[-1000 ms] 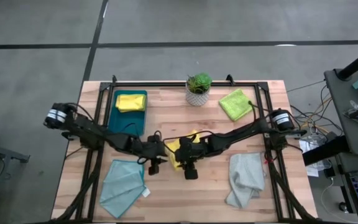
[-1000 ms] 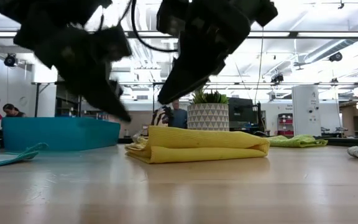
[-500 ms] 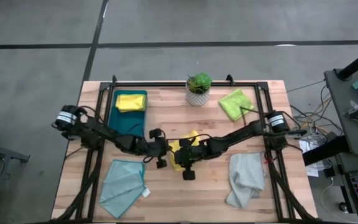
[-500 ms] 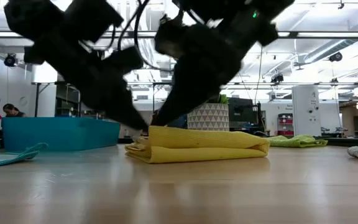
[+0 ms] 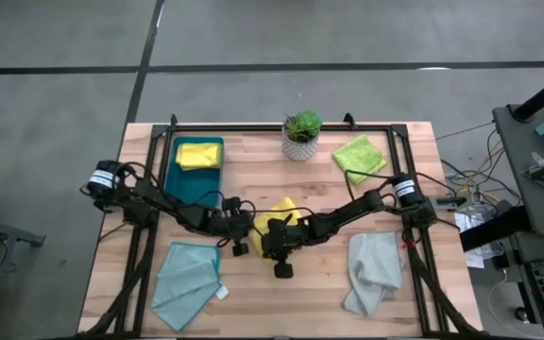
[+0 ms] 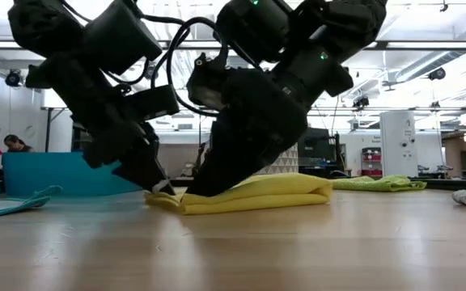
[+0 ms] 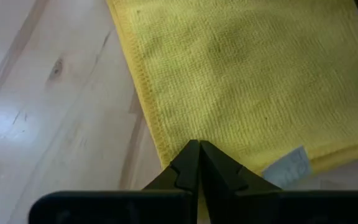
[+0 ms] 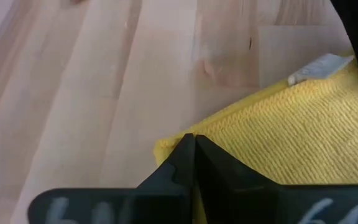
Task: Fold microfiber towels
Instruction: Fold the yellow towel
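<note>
The yellow towel (image 5: 280, 219) lies mid tabletop (image 5: 319, 283); the left pincer (image 7: 198, 148) pinches its left edge; the right pincer (image 8: 192, 142) pinches that edge too, at the near corner.

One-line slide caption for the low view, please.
Both tools, left and right, shut on the left edge of the folded yellow towel on the wooden table.

No readable text, labels or signs anywhere.
</note>
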